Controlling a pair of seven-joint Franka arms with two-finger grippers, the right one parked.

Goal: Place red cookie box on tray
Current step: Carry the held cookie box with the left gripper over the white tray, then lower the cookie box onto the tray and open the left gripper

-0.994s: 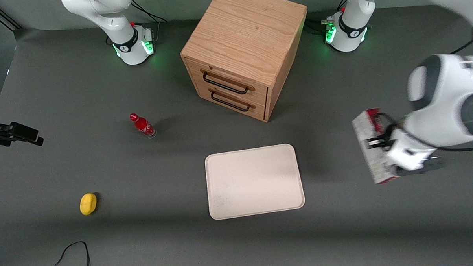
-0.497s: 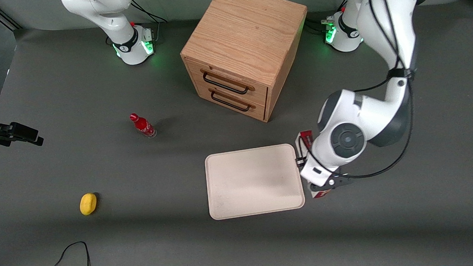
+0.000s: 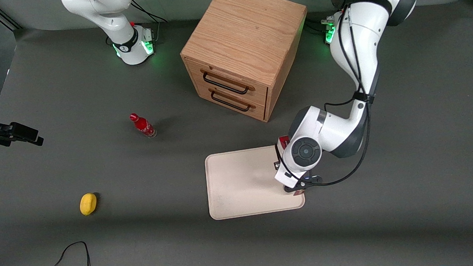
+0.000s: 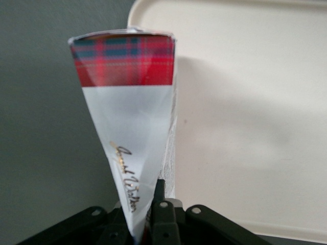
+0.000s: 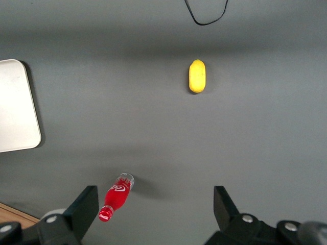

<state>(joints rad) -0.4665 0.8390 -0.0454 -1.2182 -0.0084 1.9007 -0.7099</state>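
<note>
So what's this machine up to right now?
The working arm is carrying a red cookie box, clamped in its pincer, and holds it above the edge of the cream tray on the side toward the working arm's end of the table. The box is not set down yet. A wooden drawer cabinet, a small red bottle and a yellow lemon-like thing lie untouched elsewhere on the table.

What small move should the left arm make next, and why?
Probably a short carry farther over the tray, then lowering. The gripper holds the red cookie box edge-on above the tray's rim toward the working arm's end, so releasing here might leave it overhanging.
</note>
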